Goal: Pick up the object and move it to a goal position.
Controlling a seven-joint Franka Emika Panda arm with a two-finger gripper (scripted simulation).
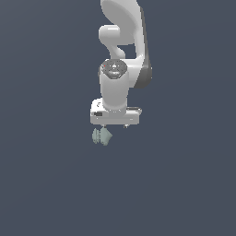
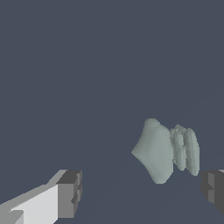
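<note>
The object (image 1: 101,136) is a small pale grey-green lumpy thing with ribbed lobes. In the exterior view it lies just below the white gripper body, toward that view's left. In the wrist view the object (image 2: 166,151) lies between the two grey fingertips, much closer to one fingertip (image 2: 213,189) than to the other (image 2: 70,192). My gripper (image 2: 141,192) is open, with the jaws wide apart and touching nothing. In the exterior view the fingers are mostly hidden under the hand (image 1: 115,116).
The white arm (image 1: 122,41) rises above the hand in the exterior view. A plain dark blue-grey surface (image 1: 46,184) fills the rest of both views.
</note>
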